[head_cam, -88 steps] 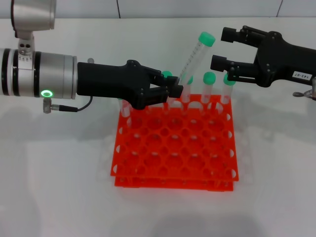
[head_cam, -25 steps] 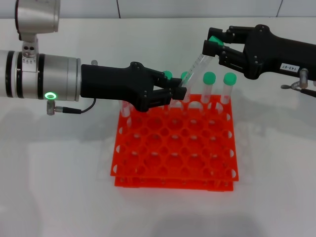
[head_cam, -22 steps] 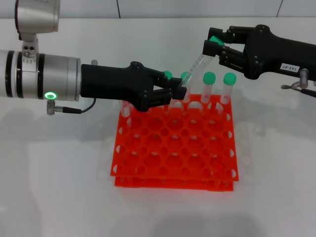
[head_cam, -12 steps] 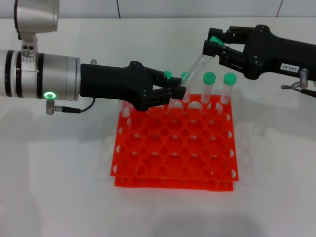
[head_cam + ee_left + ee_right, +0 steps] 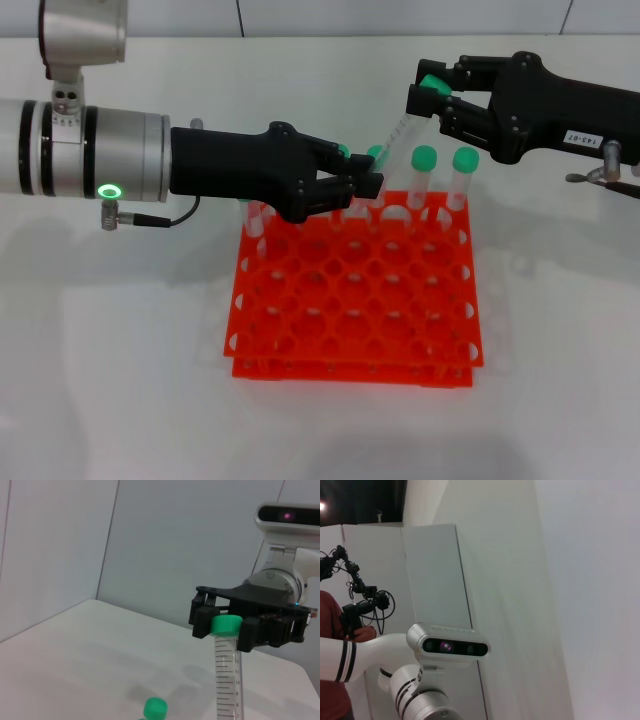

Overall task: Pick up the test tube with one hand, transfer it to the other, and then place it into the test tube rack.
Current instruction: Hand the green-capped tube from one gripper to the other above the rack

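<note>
The test tube [image 5: 400, 125] hangs tilted above the back row of the orange-red test tube rack [image 5: 350, 300]. My left gripper [image 5: 368, 178], on the wrist with the green light, is shut on the tube's lower end. My right gripper [image 5: 432, 97], the one with the white label, is shut on the tube's green cap [image 5: 429, 84]. In the left wrist view, the right gripper [image 5: 227, 626] has a finger against each side of the cap of the test tube [image 5: 226, 675]. The right wrist view shows none of these things.
Several other green-capped tubes [image 5: 424, 175] stand upright in the rack's back row, just below the held tube; one of their caps [image 5: 155, 707] shows in the left wrist view. White tabletop [image 5: 120, 350] surrounds the rack.
The right gripper came in and shut on the tube's cap. In the last half second the left arm edged slightly right, and the tube stayed held at both ends.
</note>
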`<state>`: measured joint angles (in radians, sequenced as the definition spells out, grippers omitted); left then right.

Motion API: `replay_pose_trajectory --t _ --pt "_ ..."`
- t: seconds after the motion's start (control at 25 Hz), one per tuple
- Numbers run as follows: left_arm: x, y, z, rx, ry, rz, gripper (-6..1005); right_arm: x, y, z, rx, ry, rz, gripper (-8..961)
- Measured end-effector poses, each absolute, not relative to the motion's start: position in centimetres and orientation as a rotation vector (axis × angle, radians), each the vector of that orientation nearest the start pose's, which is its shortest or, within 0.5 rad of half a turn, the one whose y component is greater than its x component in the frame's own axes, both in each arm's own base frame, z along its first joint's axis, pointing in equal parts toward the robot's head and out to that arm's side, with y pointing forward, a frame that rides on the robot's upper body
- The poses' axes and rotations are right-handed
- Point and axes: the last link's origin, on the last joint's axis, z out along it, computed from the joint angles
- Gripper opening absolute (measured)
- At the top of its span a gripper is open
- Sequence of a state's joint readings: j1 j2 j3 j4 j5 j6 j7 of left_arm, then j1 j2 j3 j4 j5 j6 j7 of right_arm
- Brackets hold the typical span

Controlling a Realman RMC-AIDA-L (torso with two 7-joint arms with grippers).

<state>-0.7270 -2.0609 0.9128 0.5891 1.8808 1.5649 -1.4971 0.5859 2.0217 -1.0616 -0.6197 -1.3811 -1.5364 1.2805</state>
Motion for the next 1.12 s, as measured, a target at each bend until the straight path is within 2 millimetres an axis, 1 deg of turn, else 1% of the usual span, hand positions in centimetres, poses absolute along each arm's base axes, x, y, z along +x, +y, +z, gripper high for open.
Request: replay_pose_trajectory --t 0.52,0.88,1.12 --pt "-17.95 35.73 -3.08 -2.987 -0.507 -0.755 190 18.26 35.80 1.29 -2.651 0.287 1.154 281" --pt "-18.16 35.57 -3.20 -2.990 -0.515 -0.747 186 18.22 35.84 1.34 -2.650 0.285 1.153 280" --pt "-18.16 35.49 -3.28 -2.997 -0.516 -0.741 151 18.22 35.90 1.36 -2.647 0.286 1.150 279"
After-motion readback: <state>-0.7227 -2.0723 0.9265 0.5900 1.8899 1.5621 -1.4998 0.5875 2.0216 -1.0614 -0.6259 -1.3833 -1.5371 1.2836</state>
